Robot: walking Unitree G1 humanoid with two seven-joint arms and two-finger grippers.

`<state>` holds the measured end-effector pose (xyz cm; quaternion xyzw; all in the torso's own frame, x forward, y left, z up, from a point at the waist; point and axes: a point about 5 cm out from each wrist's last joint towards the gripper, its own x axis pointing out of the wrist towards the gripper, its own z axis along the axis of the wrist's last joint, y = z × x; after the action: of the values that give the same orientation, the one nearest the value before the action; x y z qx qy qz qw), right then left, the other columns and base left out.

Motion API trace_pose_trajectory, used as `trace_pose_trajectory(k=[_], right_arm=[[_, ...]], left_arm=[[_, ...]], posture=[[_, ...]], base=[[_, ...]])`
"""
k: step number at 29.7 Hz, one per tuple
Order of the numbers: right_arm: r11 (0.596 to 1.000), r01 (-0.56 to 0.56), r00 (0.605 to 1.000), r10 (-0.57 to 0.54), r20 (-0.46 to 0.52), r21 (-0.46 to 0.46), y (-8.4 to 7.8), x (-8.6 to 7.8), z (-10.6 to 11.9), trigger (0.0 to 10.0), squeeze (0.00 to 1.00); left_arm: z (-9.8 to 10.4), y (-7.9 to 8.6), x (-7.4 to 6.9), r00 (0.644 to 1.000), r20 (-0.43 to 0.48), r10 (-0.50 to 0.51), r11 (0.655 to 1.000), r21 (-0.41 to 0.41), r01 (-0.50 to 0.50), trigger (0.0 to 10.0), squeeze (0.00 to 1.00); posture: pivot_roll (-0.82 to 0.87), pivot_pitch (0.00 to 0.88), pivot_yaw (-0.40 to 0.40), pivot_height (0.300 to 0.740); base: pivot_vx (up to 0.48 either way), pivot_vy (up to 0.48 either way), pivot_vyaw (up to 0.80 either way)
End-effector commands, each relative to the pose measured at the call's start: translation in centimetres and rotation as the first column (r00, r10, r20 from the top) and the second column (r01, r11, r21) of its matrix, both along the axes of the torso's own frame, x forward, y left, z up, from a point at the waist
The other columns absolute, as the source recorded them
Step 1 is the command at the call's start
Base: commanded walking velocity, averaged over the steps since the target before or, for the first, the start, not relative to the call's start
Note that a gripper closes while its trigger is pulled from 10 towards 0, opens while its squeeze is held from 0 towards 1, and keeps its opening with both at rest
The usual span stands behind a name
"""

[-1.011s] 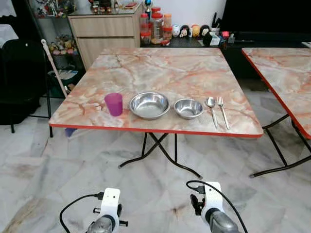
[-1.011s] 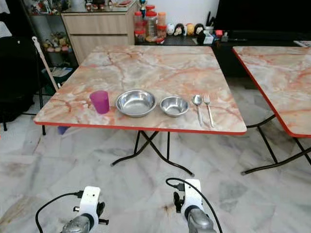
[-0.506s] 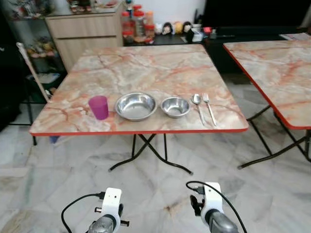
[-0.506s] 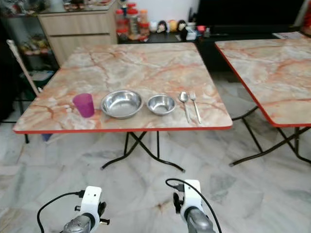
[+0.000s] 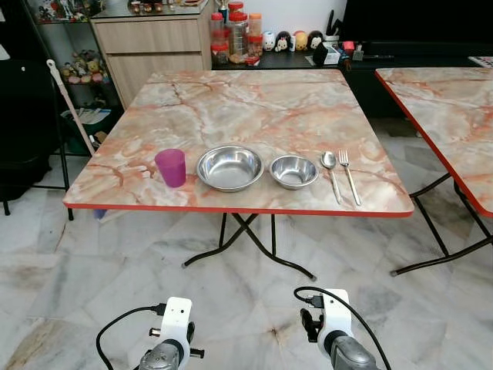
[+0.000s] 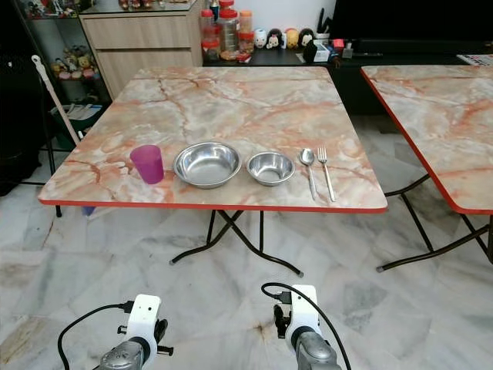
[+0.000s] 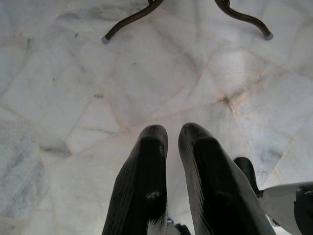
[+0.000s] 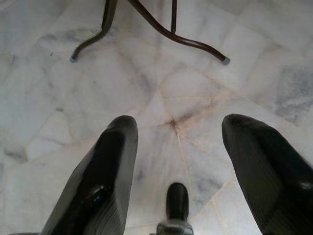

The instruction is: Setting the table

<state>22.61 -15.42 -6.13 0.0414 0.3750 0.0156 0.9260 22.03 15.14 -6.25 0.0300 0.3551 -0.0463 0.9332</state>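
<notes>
The robot is standing off from the table (image 5: 231, 92), where cup (image 5: 171, 166), bowls (image 5: 229, 166), spoon (image 5: 331, 171) and fork (image 5: 350, 176) are lying in a row along the near edge. The setting is probably finished, or else awaiting an approach. Left gripper (image 7: 171, 142) is hanging nearly closed, right gripper (image 8: 178, 142) spread, both empty above the floor (image 5: 92, 254)

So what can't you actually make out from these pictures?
- Second table, left eye view: cut off by the right edge.
- Jars and small figures on the far counter: too small to read or identify.
- Arms: cut off by the bottom edge; left wrist, right wrist.
- Inside the purple cup: hidden by its own wall from this angle.
- Wrist views: marble floor and table feet beyond the fingers, left, right.
</notes>
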Motion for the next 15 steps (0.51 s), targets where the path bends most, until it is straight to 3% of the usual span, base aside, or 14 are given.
trace_pose_trajectory(k=[1, 11, 15], right_arm=[[1.0, -0.005, 1.0, 0.005, 0.01, -0.008, -0.07, 0.23, 0.16, 10.0, 0.0], [1.0, 0.0, 1.0, 0.0, 0.008, -0.005, -0.09, 0.34, 0.22, 10.0, 0.0], [1.0, 0.007, 1.0, -0.007, 0.006, 0.006, -0.08, 0.33, 0.2, 10.0, 0.0]], left_arm=[[0.03, 0.06, 0.11, 1.0, -0.004, 0.005, 1.0, 0.0, -0.005, 10.0, 0.0], [0.08, 0.02, 0.18, 1.0, -0.001, 0.008, 1.0, -0.004, -0.008, 10.0, 0.0], [0.12, 0.02, 0.25, 1.0, 0.001, 0.009, 1.0, -0.004, -0.009, 10.0, 0.0]], posture=[[0.02, 0.0, 0.011, 0.74], [0.02, 0.0, 0.009, 0.74], [0.02, 0.0, 0.009, 0.74]], base=[[0.0, 0.0, 0.0], [0.0, 0.0, 0.0], [0.0, 0.0, -0.72]])
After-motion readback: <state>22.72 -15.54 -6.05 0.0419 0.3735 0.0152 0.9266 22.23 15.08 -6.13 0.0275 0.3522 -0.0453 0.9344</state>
